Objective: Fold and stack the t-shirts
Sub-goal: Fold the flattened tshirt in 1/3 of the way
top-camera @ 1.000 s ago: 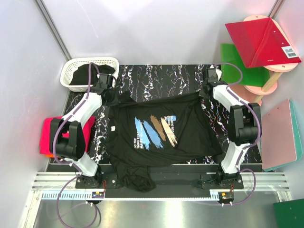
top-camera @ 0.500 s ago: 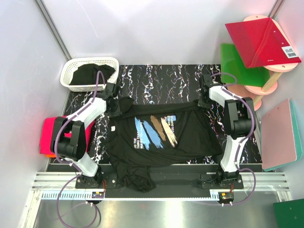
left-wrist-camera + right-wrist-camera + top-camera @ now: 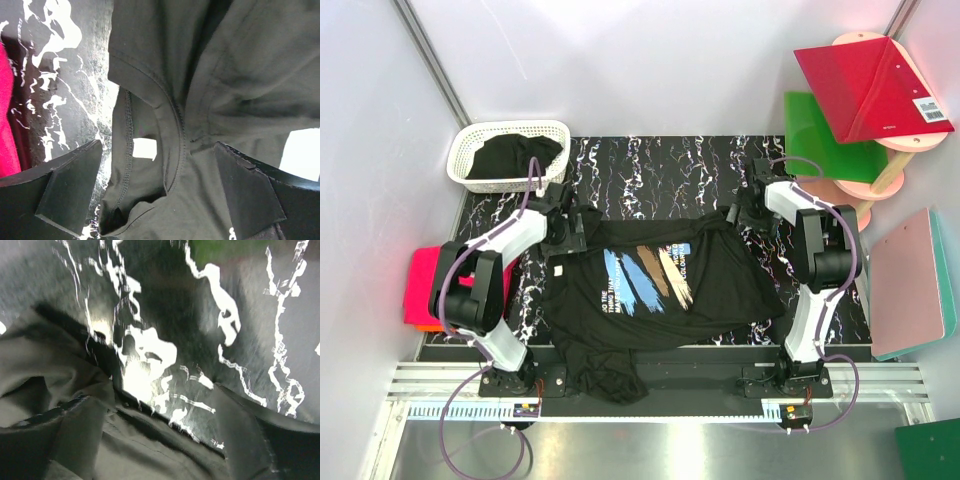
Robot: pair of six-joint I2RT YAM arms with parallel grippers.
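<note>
Spreading step. Left tool (image 3: pixel 160 187) stands wide open just above the collar, holding nothing. Right tool (image 3: pixel 157 437) is also spread, empty, over cloth at its edge. Printed t-shirt (image 3: pixel 660 295) lies rumpled beneath both on the bench (image 3: pixel 650 160). Next probably means regripping the edges and pulling flat.

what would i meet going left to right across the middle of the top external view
folded pink t-shirt → left hand → printed black t-shirt → right hand → pale pink board
</note>
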